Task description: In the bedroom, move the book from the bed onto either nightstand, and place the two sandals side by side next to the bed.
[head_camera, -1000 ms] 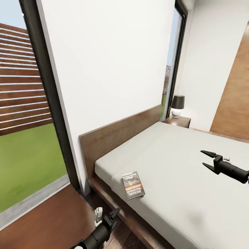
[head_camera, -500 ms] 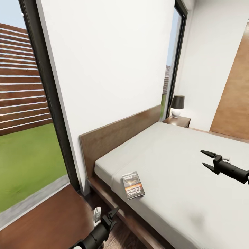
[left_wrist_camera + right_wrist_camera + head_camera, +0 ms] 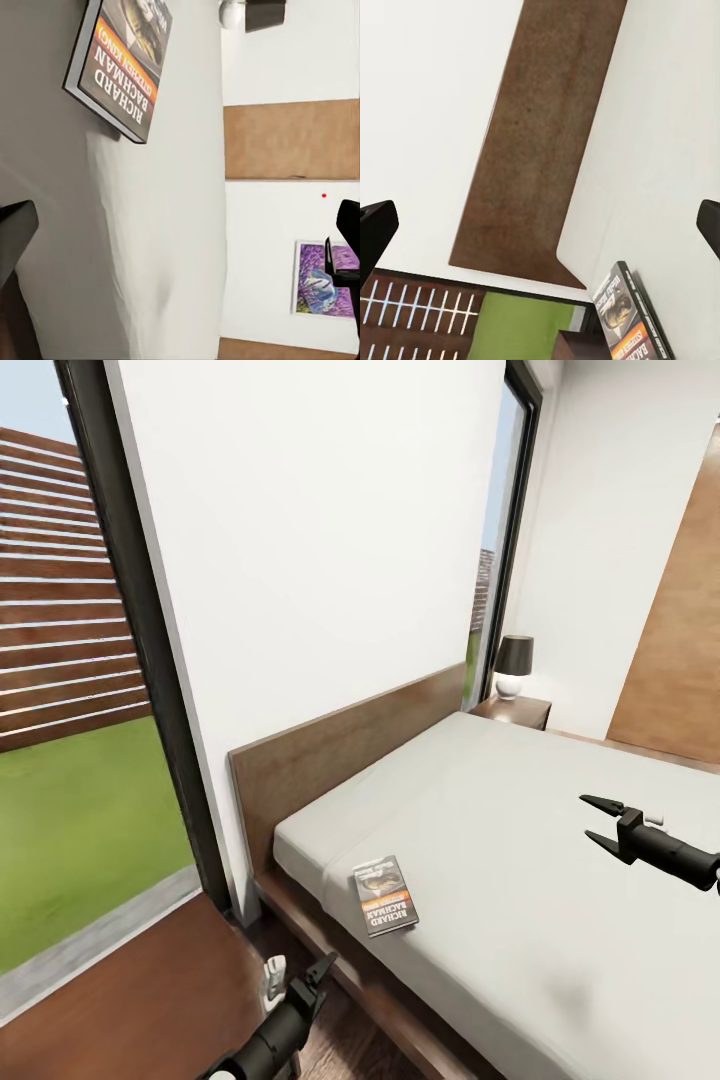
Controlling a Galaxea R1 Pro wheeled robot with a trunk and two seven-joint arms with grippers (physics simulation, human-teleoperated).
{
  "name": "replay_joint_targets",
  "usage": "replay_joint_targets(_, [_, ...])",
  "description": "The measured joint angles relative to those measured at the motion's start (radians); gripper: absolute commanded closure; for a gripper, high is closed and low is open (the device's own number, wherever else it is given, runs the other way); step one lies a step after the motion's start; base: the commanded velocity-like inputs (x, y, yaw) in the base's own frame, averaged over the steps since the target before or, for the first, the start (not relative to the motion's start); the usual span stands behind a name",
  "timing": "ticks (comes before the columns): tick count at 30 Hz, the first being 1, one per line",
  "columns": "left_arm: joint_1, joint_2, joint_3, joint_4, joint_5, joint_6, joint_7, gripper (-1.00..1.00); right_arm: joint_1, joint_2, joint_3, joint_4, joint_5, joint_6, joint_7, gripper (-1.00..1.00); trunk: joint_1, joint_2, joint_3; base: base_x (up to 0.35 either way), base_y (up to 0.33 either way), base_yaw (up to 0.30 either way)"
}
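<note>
The book [image 3: 386,895], dark grey with an orange band, lies flat on the bed [image 3: 520,880] near the mattress's corner by the headboard [image 3: 340,755]. My left gripper [image 3: 305,982] hovers open, low beside the bed frame, just below and left of the book; through its wrist camera the book [image 3: 120,64] lies ahead on the mattress, between and beyond the spread fingers. My right gripper [image 3: 586,817] hangs open above the middle of the mattress, empty, pointing at the headboard [image 3: 547,150] and the book [image 3: 634,322]. One nightstand [image 3: 512,711] stands at the bed's far side. The sandals are out of view.
A black-shaded lamp [image 3: 515,665] sits on the far nightstand. A brown glossy top [image 3: 130,995], apparently the near nightstand, lies left of my left arm by the tall black-framed window [image 3: 150,650]. A wooden panel [image 3: 680,650] stands at the right wall.
My left gripper has drawn back a little, to the left, away from the bed's edge. The right gripper and the book have stayed put.
</note>
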Motion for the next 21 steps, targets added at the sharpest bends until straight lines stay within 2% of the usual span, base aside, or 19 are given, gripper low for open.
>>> replay_joint_targets(6, [0.000,-0.004,0.002,0.004,0.007,-0.061,0.004,-1.00,0.000,0.000,0.000,0.000,0.000,0.000,0.000,-1.00,0.000,0.000,0.000,0.000,0.000,0.000])
replay_joint_targets(13, [0.000,-0.007,-0.002,0.023,0.103,-0.087,0.009,-1.00,0.000,0.000,0.000,0.000,0.000,0.000,0.000,-1.00,0.000,0.000,0.000,0.000,0.000,0.000])
replay_joint_targets(17, [-0.001,-0.007,-0.004,0.035,0.127,-0.116,0.019,-1.00,0.000,0.000,0.000,0.000,0.000,0.000,0.000,-1.00,0.000,0.000,0.000,0.000,0.000,0.000])
replay_joint_targets(21, [-0.001,-0.007,-0.009,0.041,0.141,-0.163,0.084,-1.00,0.000,0.000,0.000,0.000,0.000,0.000,0.000,-1.00,0.000,0.000,0.000,0.000,0.000,0.000])
